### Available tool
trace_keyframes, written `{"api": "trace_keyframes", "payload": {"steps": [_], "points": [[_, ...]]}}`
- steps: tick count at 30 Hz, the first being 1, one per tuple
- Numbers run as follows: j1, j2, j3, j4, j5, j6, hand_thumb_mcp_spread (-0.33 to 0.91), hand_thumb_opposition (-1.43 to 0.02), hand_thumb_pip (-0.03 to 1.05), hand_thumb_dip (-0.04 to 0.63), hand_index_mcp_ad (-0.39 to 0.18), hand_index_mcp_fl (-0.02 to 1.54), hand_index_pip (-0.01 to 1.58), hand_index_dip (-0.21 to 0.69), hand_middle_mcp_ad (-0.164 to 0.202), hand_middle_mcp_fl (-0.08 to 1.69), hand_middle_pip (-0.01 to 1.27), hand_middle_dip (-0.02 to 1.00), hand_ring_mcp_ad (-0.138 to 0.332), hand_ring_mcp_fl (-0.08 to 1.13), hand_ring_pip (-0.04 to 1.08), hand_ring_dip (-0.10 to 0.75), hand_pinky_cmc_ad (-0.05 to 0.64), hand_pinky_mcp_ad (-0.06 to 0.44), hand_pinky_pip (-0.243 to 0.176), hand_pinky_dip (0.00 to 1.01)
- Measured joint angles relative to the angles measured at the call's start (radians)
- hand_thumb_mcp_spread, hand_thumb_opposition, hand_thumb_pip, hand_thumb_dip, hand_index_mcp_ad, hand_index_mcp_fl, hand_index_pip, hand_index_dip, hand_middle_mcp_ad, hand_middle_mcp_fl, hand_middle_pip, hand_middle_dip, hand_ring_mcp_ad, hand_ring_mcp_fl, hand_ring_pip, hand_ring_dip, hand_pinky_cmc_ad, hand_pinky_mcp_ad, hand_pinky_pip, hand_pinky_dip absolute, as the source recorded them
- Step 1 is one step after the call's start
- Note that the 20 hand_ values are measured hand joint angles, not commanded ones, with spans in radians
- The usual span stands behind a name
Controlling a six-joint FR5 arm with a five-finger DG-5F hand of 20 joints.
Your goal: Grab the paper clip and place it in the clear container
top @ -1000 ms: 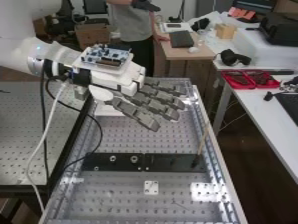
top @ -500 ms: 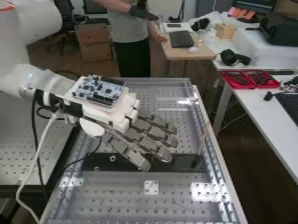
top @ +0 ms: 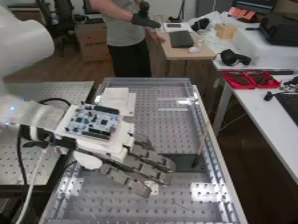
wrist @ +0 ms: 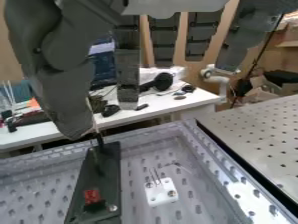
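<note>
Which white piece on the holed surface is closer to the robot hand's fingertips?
The small white plate, partly covered by the robot hand in the high view. The larger white piece lies well behind the fingers.

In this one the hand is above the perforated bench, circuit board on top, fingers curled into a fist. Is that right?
Not quite: the high view shows the fingers stretched out, not curled into a fist. The hand is above the perforated bench, circuit board on top.
</note>
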Motion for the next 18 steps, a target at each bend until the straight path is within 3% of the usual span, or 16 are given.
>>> {"api": "trace_keyframes", "payload": {"steps": [7, 18], "points": [[-0.041, -0.078, 0.068, 0.011, -0.123, -0.052, 0.35, -0.77, 0.65, 0.223, -0.089, 0.13, 1.12, -0.037, 0.091, 0.04, 0.12, 0.15, 0.15, 0.0, 0.09, 0.087, 0.278, 0.229, -0.075, 0.34], [-0.067, -0.163, 0.143, 0.031, -0.197, -0.072, 0.37, -0.79, 0.7, 0.251, -0.105, 0.07, 1.48, 0.096, 0.094, 0.06, 0.12, 0.17, 0.15, 0.0, 0.09, 0.103, 0.278, 0.232, -0.075, 0.3]]}}
